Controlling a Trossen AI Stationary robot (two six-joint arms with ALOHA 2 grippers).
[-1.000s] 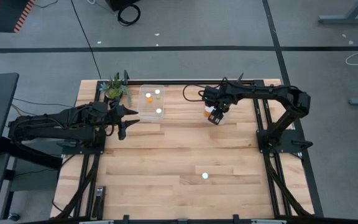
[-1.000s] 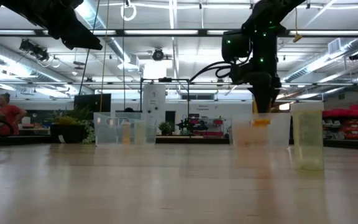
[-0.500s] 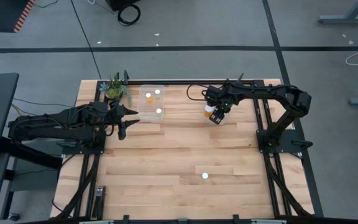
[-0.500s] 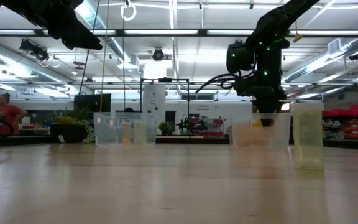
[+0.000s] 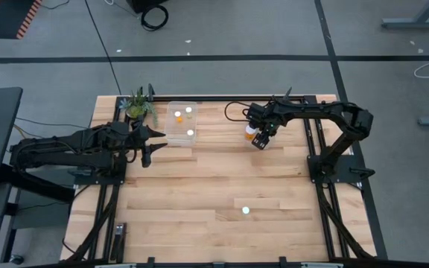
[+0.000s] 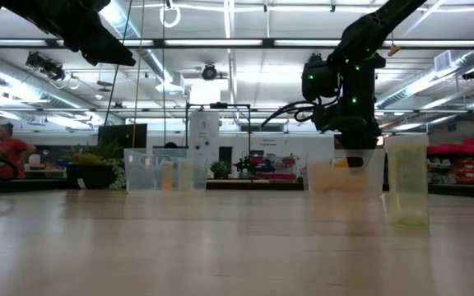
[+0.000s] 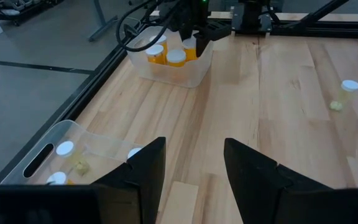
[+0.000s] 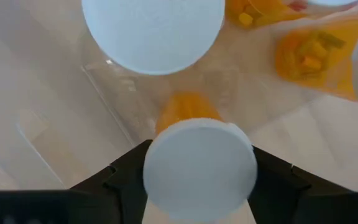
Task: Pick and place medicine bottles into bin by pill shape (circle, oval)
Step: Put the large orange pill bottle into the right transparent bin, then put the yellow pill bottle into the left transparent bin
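At the right gripper (image 8: 201,165), down inside the clear bin (image 5: 265,128) at the table's back, a medicine bottle (image 8: 199,163) seen cap-on, its white cap filling the space in front of the wrist camera; cannot tell whether clamped or just let go. Around it in that same bin, several more amber bottles (image 7: 176,57) with white caps, standing close together, some with coloured pills showing through the plastic.

Over on the other side, at the left gripper (image 7: 194,149), pads set wide apart with nothing between them; hovering beside the second clear bin (image 5: 171,134), near the small potted plant (image 5: 138,105), waiting. In that second bin, three white caps (image 5: 190,132) visible from above.

Out on the open wood, well apart from both bins and toward the front of the table, one lone bottle (image 5: 245,210), standing upright with cap up; untouched.

By judgement, well along: most bottles already sorted into the two bins, one at the point of delivery, one left on the table to collect. Pill shapes too small to check from above, so no telling whether each bin holds the right kind. To finish: free the bottle in hand, lift clear of the bin wall, then fetch the last one
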